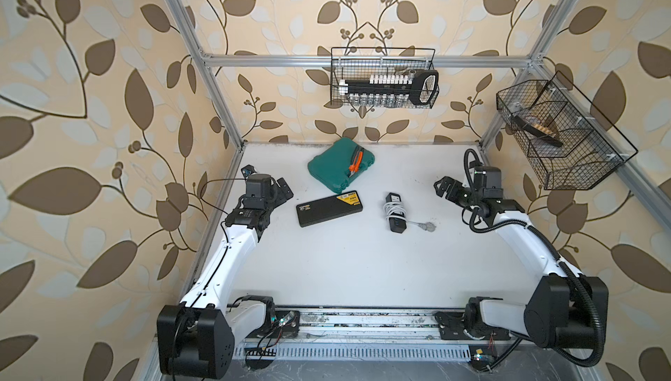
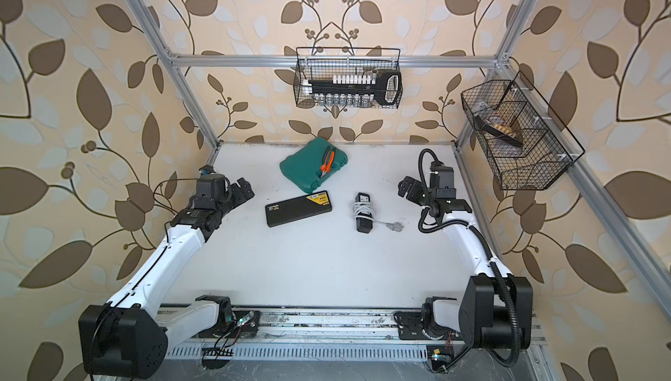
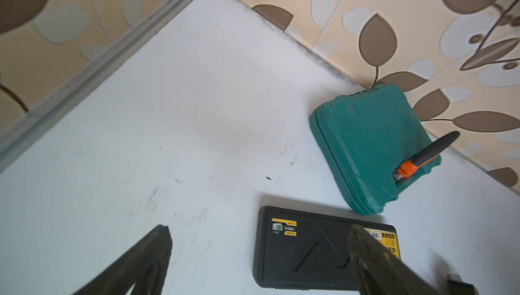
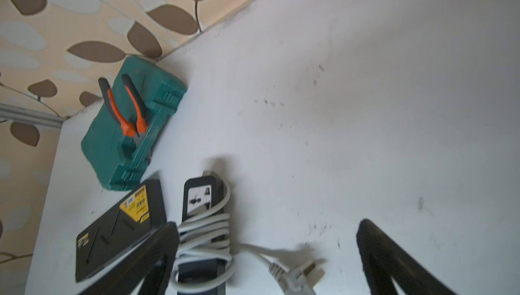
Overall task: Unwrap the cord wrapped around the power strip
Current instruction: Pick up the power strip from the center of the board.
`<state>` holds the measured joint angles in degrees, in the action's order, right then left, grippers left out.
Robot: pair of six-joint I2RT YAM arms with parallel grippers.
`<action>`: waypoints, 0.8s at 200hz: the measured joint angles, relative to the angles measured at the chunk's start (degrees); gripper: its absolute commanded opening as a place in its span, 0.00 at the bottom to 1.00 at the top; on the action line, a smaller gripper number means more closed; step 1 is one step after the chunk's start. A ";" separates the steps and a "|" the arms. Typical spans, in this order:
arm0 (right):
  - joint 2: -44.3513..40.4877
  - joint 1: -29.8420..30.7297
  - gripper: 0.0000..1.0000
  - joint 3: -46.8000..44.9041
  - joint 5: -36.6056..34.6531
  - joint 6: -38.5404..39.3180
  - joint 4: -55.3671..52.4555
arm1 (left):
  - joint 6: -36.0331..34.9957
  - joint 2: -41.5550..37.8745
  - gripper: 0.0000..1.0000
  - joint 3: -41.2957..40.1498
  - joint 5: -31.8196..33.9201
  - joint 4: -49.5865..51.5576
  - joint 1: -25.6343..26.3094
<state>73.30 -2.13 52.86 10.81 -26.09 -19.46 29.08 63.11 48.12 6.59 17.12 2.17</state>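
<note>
Nearest, the rail (image 1: 363, 319) that carries both arms runs along the near edge. A wide stretch of bare counter (image 1: 363, 274) lies just beyond it, so nothing blocks a reach. Farther in, right of centre, the power strip (image 1: 398, 225) lies flat with its length running near to far. The cord (image 1: 394, 210) is wound in several tight turns around its middle, leaving a white socket face bare at the far end. Only the tail leaves the coil, and the plug (image 1: 428, 226) lies free on the counter just right of the strip's near end. I judge that loose end to be the place to begin, since the turns can only come off from it. Left of the strip and apart from it, a flat black case (image 1: 328, 209) with a yellow label lies between the strip and the left arm.

The right gripper (image 1: 440, 187) hangs to the right of the strip, jaws spread fully and holding nothing. Its wrist view takes in the coil and plug, which suggests it is placed to go for the tail. The left gripper (image 1: 285, 189) is likewise wide open and empty at the far left, perhaps meant to pin the bar during the pull. No turn is off yet.

Beyond, a green case (image 1: 337, 174) carries orange-handled pliers (image 1: 355, 165). A wire basket (image 1: 339, 88) hangs on the far rail, and a second basket (image 1: 581, 165) on the right.
</note>
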 measured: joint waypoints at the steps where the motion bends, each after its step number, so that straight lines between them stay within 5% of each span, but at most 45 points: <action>1: 0.00 0.04 0.99 0.04 0.13 0.02 -0.24 | 0.09 -0.02 0.99 -0.02 -0.17 0.00 0.00; 65: -2.03 15.04 0.99 1.53 6.16 -0.98 -16.33 | 6.21 -9.03 0.99 -5.49 -8.90 2.73 0.15; 113: 1.53 24.98 0.98 -0.04 6.12 -5.35 -15.93 | 5.53 -13.70 0.99 -7.72 -11.13 2.19 0.15; 160: 9.35 28.04 0.91 -0.83 4.42 -8.17 -13.53 | 5.11 -13.84 0.99 -9.05 -13.81 2.25 0.15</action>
<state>82.65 25.91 52.03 15.22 -34.26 -32.99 34.20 49.28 39.07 -7.22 19.38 2.33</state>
